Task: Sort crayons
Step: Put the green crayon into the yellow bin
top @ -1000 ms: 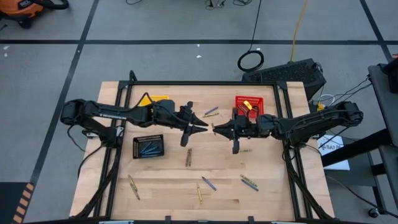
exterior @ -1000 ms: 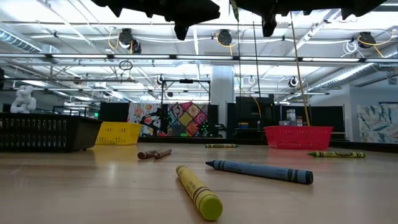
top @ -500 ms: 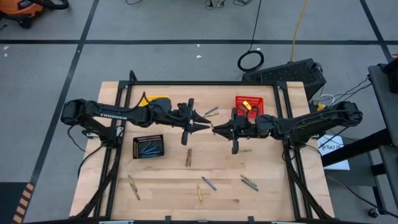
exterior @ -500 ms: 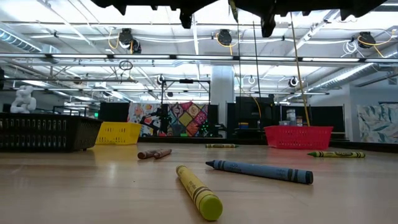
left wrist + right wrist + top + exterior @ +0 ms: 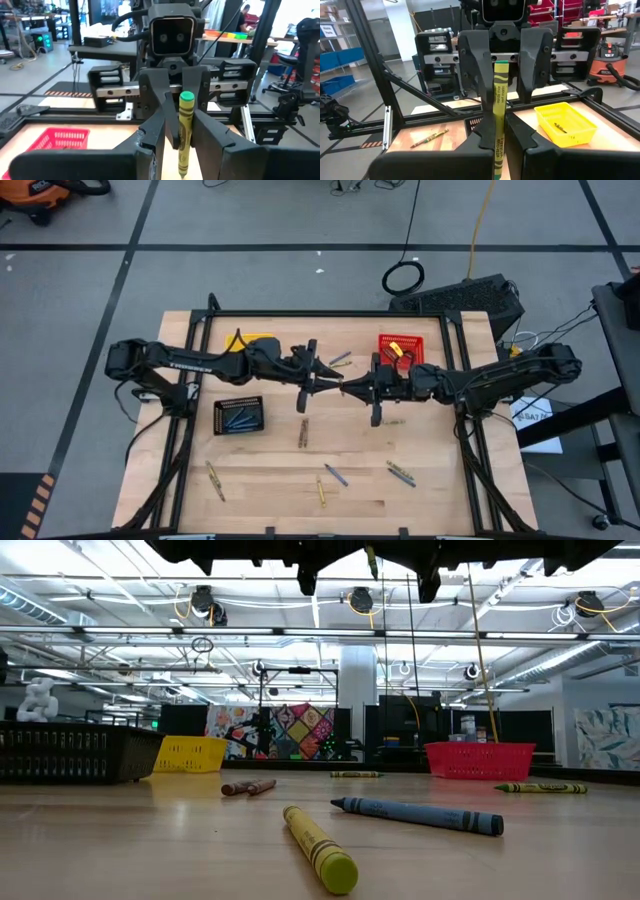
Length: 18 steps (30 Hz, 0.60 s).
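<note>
Both arms are up off the surface [image 5: 270, 480], tips facing each other mid-air over its middle. Right gripper [image 5: 495, 145] has its fingers [image 5: 479, 132] pinched on a yellow-green crayon [image 5: 498, 107], held upright between them. Left gripper [image 5: 172, 142] has its fingers [image 5: 150, 135] spread on either side of that same crayon [image 5: 185, 125]; gap visible on one side, so not clamping it (right wrist view shows the left fingers flanking the crayon's upper end).

In the high view the two grippers meet tip to tip, left [image 5: 328, 382], right [image 5: 350, 386].

Rest of the crayons, relative to the fingers:
- red basket [image 5: 429, 346] just beyond the right gripper, holds a few
- yellow basket [image 5: 250, 338] behind the left arm; at least one crayon inside in the right wrist view
- black basket [image 5: 238, 415] on the near side of the left arm, bluish ones inside
- loose: brownish pair [image 5: 303, 432] just below the fingers, two [image 5: 339, 360] just past them, several more well off toward the near edge (yellow [image 5: 320, 848] and blue-grey [image 5: 418, 814] closest to the low camera)
</note>
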### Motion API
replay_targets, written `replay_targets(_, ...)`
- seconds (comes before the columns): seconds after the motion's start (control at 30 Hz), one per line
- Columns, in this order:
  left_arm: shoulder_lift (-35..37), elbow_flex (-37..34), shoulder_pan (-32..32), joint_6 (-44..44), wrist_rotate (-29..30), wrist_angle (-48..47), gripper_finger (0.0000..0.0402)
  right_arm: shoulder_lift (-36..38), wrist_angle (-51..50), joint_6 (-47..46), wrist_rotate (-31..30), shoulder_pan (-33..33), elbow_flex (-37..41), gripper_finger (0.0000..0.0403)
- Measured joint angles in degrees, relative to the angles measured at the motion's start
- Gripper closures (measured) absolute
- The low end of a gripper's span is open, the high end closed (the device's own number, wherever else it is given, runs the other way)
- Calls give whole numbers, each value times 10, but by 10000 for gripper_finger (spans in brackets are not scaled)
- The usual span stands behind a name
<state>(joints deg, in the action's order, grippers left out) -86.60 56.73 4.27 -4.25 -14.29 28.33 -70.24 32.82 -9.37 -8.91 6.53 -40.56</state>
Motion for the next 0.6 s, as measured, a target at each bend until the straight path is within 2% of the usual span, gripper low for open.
replay_targets(0.43,-11,0,11,4,-7,22,318,0,-18,-4,1,-9,0,403)
replay_targets(0.6,-11,0,11,17,-9,24,360,0,-18,-4,0,-9,0,403)
